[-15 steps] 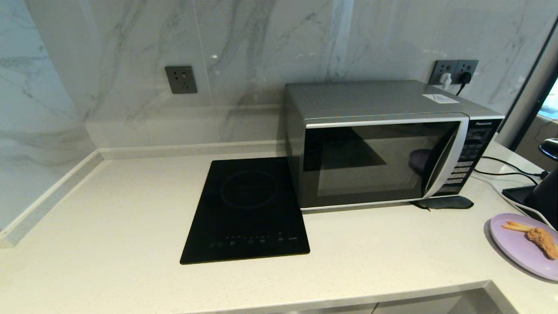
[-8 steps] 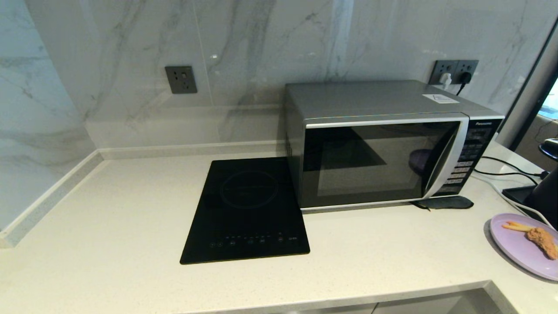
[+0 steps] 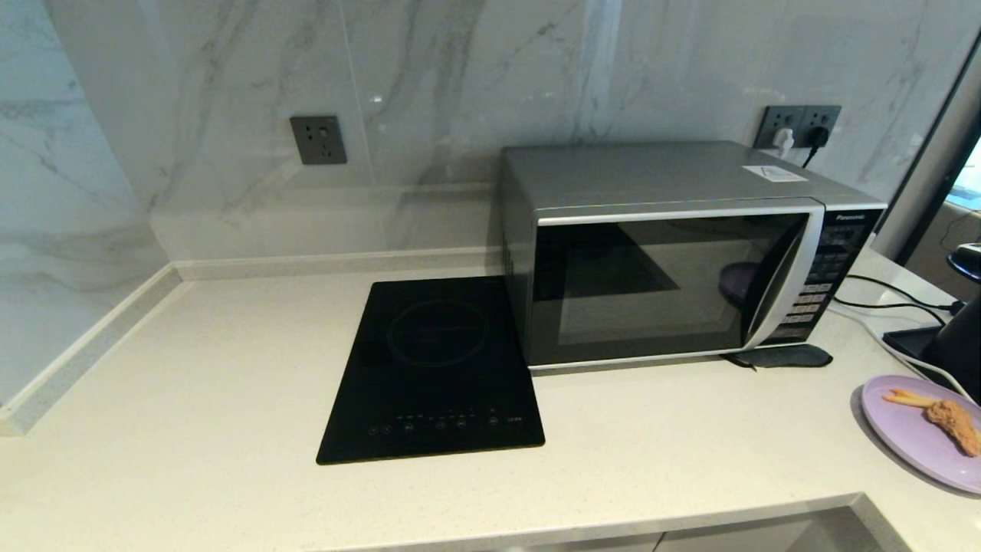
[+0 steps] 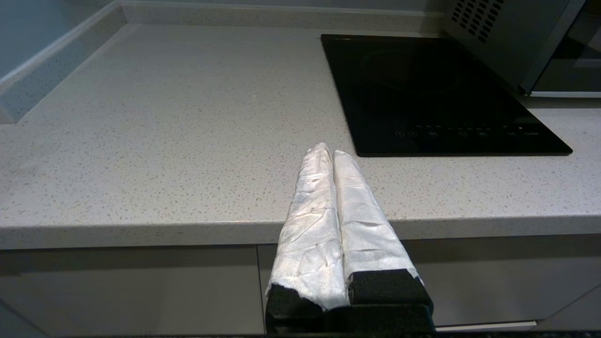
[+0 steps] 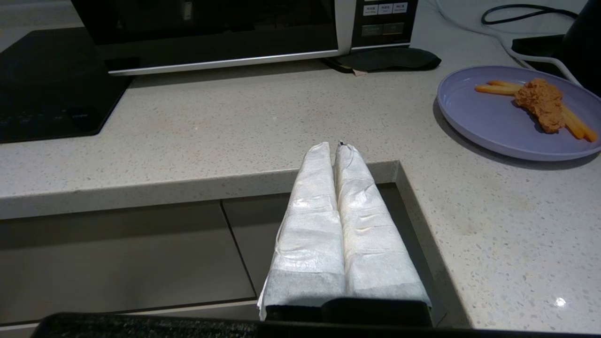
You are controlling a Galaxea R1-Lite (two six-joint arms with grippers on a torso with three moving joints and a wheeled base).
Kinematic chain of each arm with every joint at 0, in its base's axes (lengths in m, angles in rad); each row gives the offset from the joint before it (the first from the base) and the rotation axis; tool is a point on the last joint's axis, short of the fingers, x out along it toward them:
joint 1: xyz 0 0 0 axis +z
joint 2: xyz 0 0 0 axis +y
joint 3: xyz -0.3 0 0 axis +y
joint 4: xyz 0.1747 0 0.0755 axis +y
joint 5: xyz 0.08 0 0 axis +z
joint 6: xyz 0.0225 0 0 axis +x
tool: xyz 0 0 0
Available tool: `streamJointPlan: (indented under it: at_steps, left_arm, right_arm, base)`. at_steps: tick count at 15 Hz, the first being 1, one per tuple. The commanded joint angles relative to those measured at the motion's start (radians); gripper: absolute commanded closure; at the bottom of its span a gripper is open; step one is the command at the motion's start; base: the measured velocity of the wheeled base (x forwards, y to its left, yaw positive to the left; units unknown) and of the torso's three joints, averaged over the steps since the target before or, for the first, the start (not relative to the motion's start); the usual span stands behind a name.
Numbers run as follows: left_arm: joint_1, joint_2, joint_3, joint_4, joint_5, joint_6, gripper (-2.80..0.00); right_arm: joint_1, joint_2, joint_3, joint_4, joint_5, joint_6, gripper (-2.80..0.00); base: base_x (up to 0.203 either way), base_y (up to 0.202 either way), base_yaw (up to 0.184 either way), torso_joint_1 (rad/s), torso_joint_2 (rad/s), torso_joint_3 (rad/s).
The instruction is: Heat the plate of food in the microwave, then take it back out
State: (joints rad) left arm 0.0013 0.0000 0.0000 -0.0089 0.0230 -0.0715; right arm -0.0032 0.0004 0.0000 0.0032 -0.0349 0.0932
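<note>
While my head view misses them, both wrist views show my left gripper (image 4: 328, 151) and right gripper (image 5: 332, 146) pressed closed and empty at the speckled countertop (image 3: 230, 368) edge, the plate of food (image 5: 493, 122) ahead-right of the right one.

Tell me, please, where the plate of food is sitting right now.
In the head view the plate of food sits on the counter at the far right, in front of and to the right of the closed microwave.

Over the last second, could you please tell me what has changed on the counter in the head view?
Nothing has visibly changed. The plate of food lies where it was on the counter, right of the microwave, whose door is still closed beside the induction cooktop. Neither gripper appears in the head view.
</note>
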Motion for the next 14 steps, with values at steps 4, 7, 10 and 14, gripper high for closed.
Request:
streamJointPlan:
  at_steps: [4, 7, 10, 14]
  left_arm:
    - [0.0, 0.002, 0.0, 0.0, 0.0, -0.001, 0.0]
    - [0.0, 0.002, 0.0, 0.0, 0.0, -0.001, 0.0]
    - [0.0, 0.002, 0.0, 0.0, 0.0, -0.001, 0.0]
    - [0.0, 0.002, 0.0, 0.0, 0.001, -0.001, 0.0]
  right_arm:
    - [0.0, 0.0, 0.002, 0.0, 0.0, 0.0, 0.0]
    - [0.0, 0.0, 0.002, 0.0, 0.0, 0.0, 0.0]
    - [0.0, 0.0, 0.002, 0.0, 0.0, -0.001, 0.0]
    - [0.0, -0.002, 0.003, 0.0, 0.003, -0.007, 0.0]
  base:
    - [0.0, 0.0, 0.0, 0.0, 0.0, 0.0]
    - [0.0, 0.0, 0.0, 0.0, 0.0, 0.0]
    - [0.0, 0.0, 0.0, 0.0, 0.0, 0.0]
    - [0.0, 0.0, 0.0, 0.0, 0.0, 0.0]
